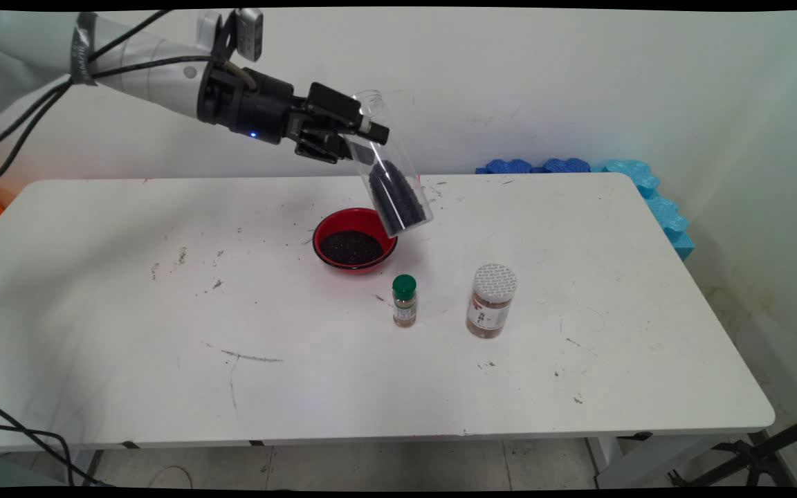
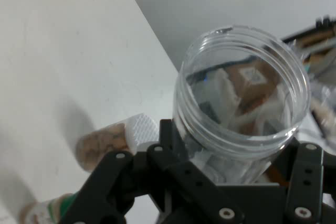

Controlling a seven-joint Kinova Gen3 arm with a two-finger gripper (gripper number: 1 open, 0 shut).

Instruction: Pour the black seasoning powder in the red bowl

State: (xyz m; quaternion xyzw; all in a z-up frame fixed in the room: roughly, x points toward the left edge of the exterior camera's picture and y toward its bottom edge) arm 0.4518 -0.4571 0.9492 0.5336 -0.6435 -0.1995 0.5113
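Gripper (image 1: 360,138) is clamped on the clear jar (image 1: 391,173), tilted mouth-up above the red bowl (image 1: 353,242)'s right rim. I'd keep that grip firm; green-cap bottle (image 1: 404,299) and white-cap bottle (image 1: 490,301) sit just in front.

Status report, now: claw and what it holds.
Claw shut on clear jar, tilted, dark grains inside. Red bowl of grains below. Two spice jars nearby.
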